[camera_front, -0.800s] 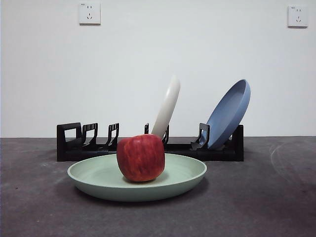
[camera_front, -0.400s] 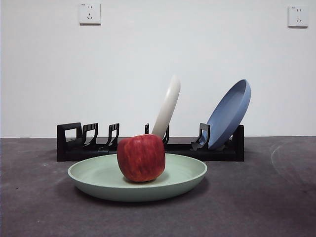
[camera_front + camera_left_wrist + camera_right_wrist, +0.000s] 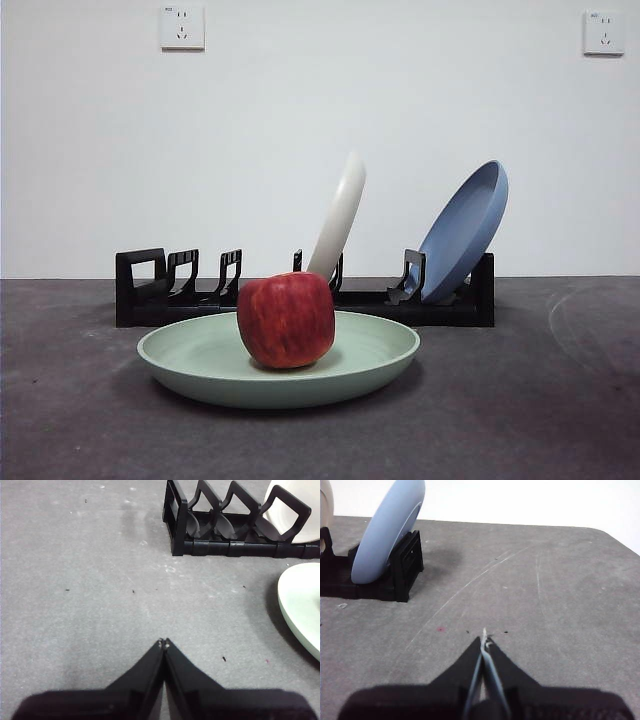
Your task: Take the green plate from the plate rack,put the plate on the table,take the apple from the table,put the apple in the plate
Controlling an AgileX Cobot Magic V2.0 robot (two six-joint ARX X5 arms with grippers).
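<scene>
The apple (image 3: 286, 320) is sitting inside the green plate (image 3: 190, 355), which is lying flat on the tabletop (image 3: 540, 400) just in front of the rack (image 3: 140, 290), so both placements look done and the task appears finished. The left gripper (image 3: 163, 642) is hanging low over bare tabletop with its jaws pressed together and holding nothing; the plate's rim is showing off to one side of those jaws, and the rack's empty end slots are lying ahead of them. The right gripper (image 3: 484, 635) is likewise resting with jaws closed and empty, well apart from the plate, with the rack's other end ahead and to the side. That both are parked clear suggests they are idling. The rack is holding a white plate (image 3: 340, 215) leaning upright mid-rack and a blue plate (image 3: 465, 230) tilted at its end.
</scene>
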